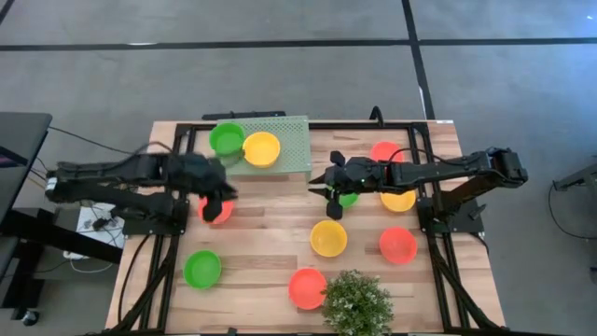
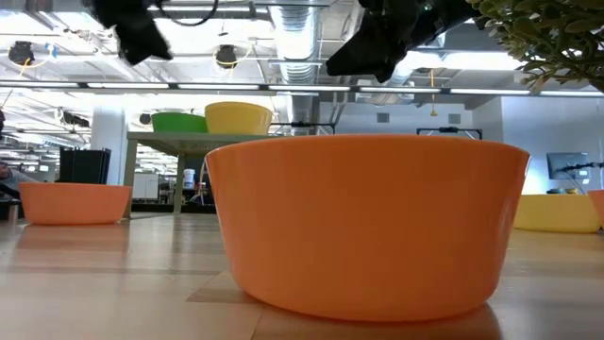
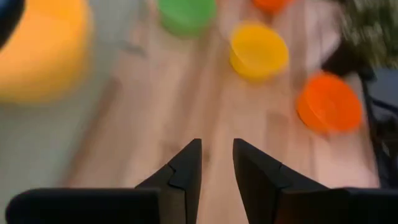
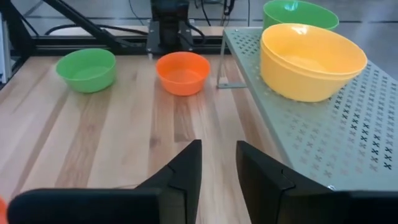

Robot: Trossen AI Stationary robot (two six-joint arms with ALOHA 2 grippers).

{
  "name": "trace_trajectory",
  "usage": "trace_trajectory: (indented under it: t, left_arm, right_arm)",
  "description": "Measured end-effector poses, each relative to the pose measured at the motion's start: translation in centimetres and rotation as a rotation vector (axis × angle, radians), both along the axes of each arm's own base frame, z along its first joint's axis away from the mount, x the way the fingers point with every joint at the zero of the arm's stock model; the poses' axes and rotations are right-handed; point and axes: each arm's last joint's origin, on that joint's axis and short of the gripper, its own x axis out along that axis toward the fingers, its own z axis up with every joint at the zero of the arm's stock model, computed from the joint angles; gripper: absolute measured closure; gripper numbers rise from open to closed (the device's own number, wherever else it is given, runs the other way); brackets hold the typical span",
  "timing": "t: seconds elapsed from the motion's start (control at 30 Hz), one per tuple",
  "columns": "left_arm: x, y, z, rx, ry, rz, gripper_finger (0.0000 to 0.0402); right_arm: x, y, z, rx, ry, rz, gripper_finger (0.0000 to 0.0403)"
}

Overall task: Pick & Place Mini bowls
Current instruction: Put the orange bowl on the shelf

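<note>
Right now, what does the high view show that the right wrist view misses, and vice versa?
High only: the small bushy green potted plant, both arms, and the left end effector over a red-orange bowl.
Right wrist only: the right end effector close up, its dark fingers slightly apart and empty.
Both: the yellow plastic mini bowl and green plastic mini bowl on the pale green perforated stand.

Place: lab/open workshop hall | Evidence: exposed ceiling ducts (image 2: 300,28), strip lights, grey floor (image 1: 280,75)

Both arms stretched in over the table, nothing in either gripper.

Left gripper (image 1: 216,191) hangs just off the perforated stand's (image 1: 289,140) near-left corner, fingers (image 3: 186,174) a narrow gap apart; right gripper (image 1: 322,187) sits off its right end, same slim gap.
</note>
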Motion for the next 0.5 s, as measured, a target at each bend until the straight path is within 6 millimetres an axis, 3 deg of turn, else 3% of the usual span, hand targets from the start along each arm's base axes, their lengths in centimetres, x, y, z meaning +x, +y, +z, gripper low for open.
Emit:
trace_trajectory:
  t: [0.27,0.5]
  left_arm:
    - [-0.3,-3.1,-6.6,-0.148,0.256,0.013,0.0309]
    - [-1.1,-3.1,-10.9,-0.027,0.491,0.134,0.0309]
  right_arm:
    - [0.0,0.0,0.0,0.001,0.003,0.001,0.0308]
    - [0.0,0.0,0.0,0.002,0.003,0.001,0.0307]
